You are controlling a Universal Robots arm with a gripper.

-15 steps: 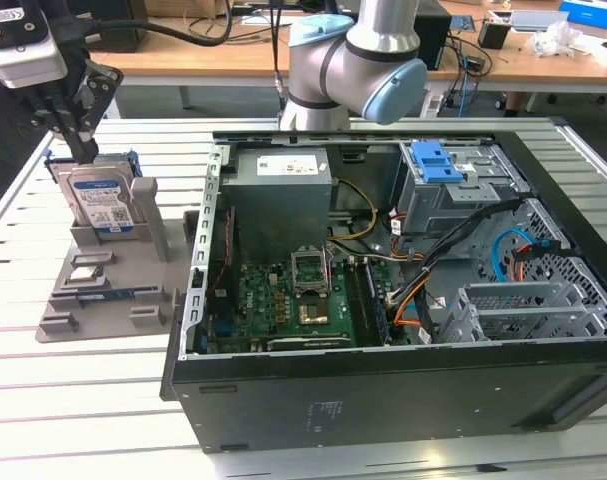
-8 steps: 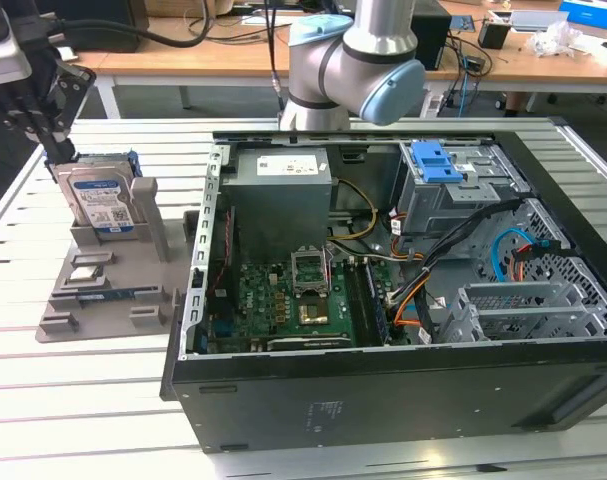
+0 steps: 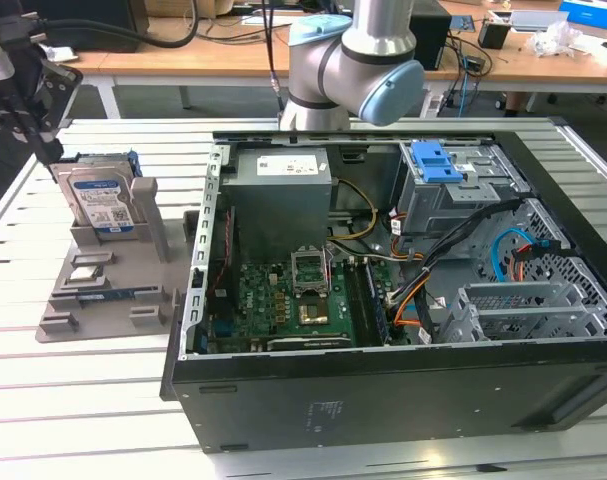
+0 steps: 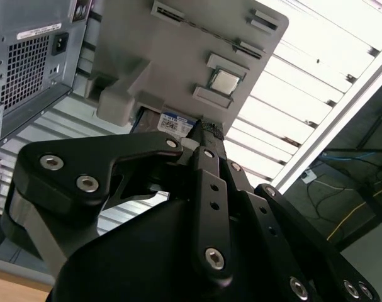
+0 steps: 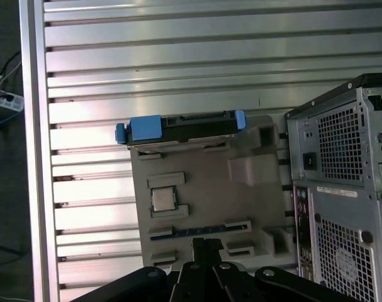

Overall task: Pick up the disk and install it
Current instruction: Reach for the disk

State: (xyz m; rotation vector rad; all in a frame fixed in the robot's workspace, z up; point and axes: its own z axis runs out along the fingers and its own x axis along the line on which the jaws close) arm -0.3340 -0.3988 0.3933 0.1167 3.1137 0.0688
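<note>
blue-framed disk [image 3: 101, 200] upright in grey stand [image 3: 103, 285], exterior view's left; gripper [image 5: 203, 243] nearby, fingers [image 5: 197, 253] closed, empty; pickup pending, needs them opened.

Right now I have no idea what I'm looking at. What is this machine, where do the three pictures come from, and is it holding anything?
This is one robot arm, the grey and blue jointed tube in the exterior view, which a camera off the arm took. Both wrist views come from cameras riding on the arm, looking past its black gripper, which is shut and holds nothing. On the slatted metal table lies an open computer case. Beside it, on the exterior view's left, a grey holder carries the disk, standing on edge in its blue frame. The gripper points at that holder, apart from the disk.
</note>
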